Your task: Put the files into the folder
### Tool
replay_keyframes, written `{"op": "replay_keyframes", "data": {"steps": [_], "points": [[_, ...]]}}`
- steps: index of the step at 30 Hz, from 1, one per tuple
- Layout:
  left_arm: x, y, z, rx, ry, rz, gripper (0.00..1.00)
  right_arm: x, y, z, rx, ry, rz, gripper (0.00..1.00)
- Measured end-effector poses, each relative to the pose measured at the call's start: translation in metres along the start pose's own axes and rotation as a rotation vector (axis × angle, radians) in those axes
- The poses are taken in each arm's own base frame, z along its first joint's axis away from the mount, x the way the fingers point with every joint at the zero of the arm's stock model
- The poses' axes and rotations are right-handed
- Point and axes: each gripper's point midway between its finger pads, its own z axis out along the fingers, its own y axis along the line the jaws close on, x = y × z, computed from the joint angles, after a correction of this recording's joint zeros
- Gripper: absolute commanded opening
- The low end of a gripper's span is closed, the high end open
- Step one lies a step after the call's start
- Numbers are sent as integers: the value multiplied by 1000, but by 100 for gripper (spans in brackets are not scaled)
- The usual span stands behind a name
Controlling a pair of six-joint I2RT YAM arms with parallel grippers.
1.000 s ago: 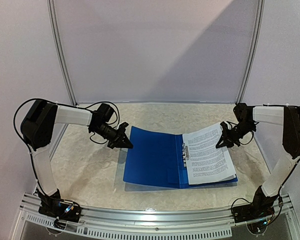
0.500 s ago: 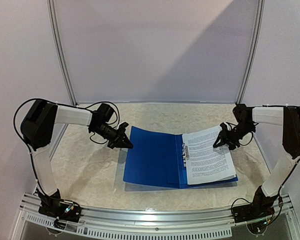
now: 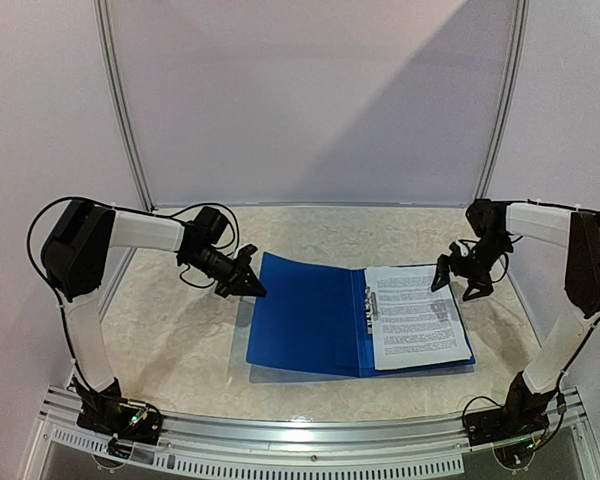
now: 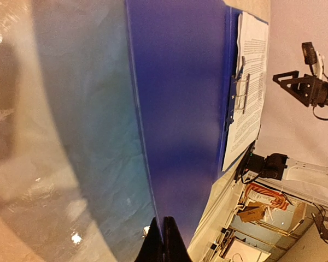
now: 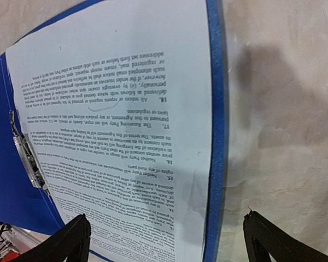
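The dark-blue folder (image 3: 305, 312) lies open on the table, its metal clip (image 3: 370, 303) along the spine. The files (image 3: 416, 318), white paper with dense black text, rest flat on its right half. My left gripper (image 3: 250, 283) is shut on the left edge of the folder's cover (image 4: 180, 109) and holds that edge slightly off the table; the fingertips (image 4: 172, 243) pinch the thin edge. My right gripper (image 3: 458, 284) hangs open above the files' far right corner, and its fingers (image 5: 71, 240) straddle the paper (image 5: 126, 125) and the folder's blue border (image 5: 216, 136) without touching.
The tabletop (image 3: 180, 330) is beige and marbled. An aluminium rail (image 3: 310, 432) runs along the near edge between the arm bases. Metal posts (image 3: 120, 110) and pale walls close the back and sides.
My right gripper has opened and let go of the sheet's corner, and the lifted paper has dropped flat onto the folder. The gripper has moved slightly sideways. The left arm has not moved.
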Motion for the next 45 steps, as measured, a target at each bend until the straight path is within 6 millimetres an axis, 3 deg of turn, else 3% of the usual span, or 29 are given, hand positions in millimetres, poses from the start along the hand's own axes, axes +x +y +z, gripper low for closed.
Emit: {"op": "replay_keyframes", "data": {"steps": [4, 8, 16, 23, 28, 34, 38, 42, 45], "points": [[0, 0, 0, 0, 0, 0, 0, -11, -12, -15, 123, -45, -26, 99], [0, 0, 0, -2, 0, 0, 0, -14, -36, -28, 284, -91, -37, 94], [0, -3, -3, -3, -8, 10, 0, 0, -68, -13, 432, -63, -20, 72], [-1, -15, -13, 8, -30, 45, 0, -10, -89, 6, 536, -62, -12, 64], [-1, -13, -16, -3, -39, 52, 0, -10, -83, 27, 518, -45, -30, 64], [4, -5, -25, -25, -57, 42, 0, -14, -61, 35, 482, -70, -65, 65], [1, -4, -34, -33, -83, 49, 0, -14, -59, 34, 486, -72, -64, 67], [-1, -5, -37, -34, -92, 56, 0, -18, -57, 19, 512, -75, -75, 58], [-1, -5, -37, -35, -93, 59, 0, -44, -30, -17, 480, -183, -111, 46]]}}
